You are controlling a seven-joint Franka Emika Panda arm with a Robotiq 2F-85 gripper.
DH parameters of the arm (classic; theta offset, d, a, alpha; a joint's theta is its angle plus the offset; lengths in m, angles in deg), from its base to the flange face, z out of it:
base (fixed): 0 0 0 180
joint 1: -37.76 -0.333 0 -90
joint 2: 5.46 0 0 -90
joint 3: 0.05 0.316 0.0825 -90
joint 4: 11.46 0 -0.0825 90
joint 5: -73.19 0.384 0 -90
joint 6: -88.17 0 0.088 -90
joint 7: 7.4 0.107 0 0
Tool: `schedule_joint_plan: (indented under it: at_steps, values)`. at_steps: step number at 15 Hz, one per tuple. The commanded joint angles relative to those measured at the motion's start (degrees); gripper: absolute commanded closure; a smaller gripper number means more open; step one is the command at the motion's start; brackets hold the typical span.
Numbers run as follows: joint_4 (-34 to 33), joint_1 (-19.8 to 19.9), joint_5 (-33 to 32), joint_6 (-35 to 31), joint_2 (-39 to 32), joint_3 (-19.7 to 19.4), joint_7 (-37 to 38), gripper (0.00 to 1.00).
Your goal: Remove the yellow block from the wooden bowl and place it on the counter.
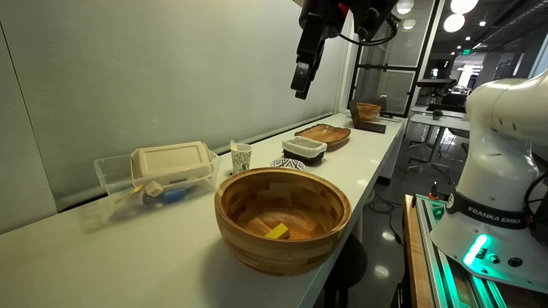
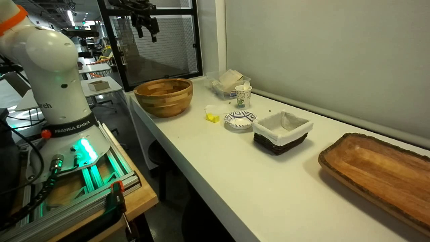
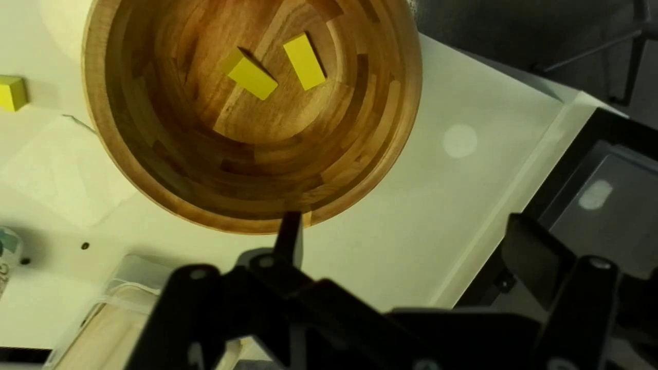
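Observation:
The wooden bowl (image 1: 282,252) stands on the white counter (image 1: 141,256); it also shows in an exterior view (image 2: 164,104) and the wrist view (image 3: 205,221). Two yellow blocks lie in its bottom in the wrist view, one yellow block (image 3: 252,77) beside another yellow block (image 3: 304,61). One bright yellow block (image 1: 278,231) shows inside the bowl in an exterior view. A further yellow block sits on the counter, in an exterior view (image 2: 212,117) and the wrist view (image 3: 12,93). My gripper (image 3: 406,221) is open and empty, high above the counter (image 2: 147,36), apart from the bowl.
A clear plastic container (image 1: 158,179) with a beige lid stands by the wall. A paper cup (image 2: 243,97), a patterned bowl (image 2: 240,120), a lined basket (image 2: 282,131) and a wooden tray (image 2: 376,171) stand along the counter. The wooden bowl is near the counter's edge.

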Motion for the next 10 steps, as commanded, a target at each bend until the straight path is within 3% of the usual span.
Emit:
schedule_joint_plan:
  at_steps: [1,8,9,10]
  values:
    - [-2.2,-1.59,-3.4,1.78,-4.92,-0.14,-7.06,0.0]
    - [5.44,-1.18,-16.09,-5.53,-9.02,0.2,-19.7,0.0]
    - [2.15,-1.53,-13.38,-2.12,-8.69,0.02,-15.94,0.0]
    - [3.44,-1.55,-14.46,-3.52,-9.19,-0.11,-17.27,0.0]
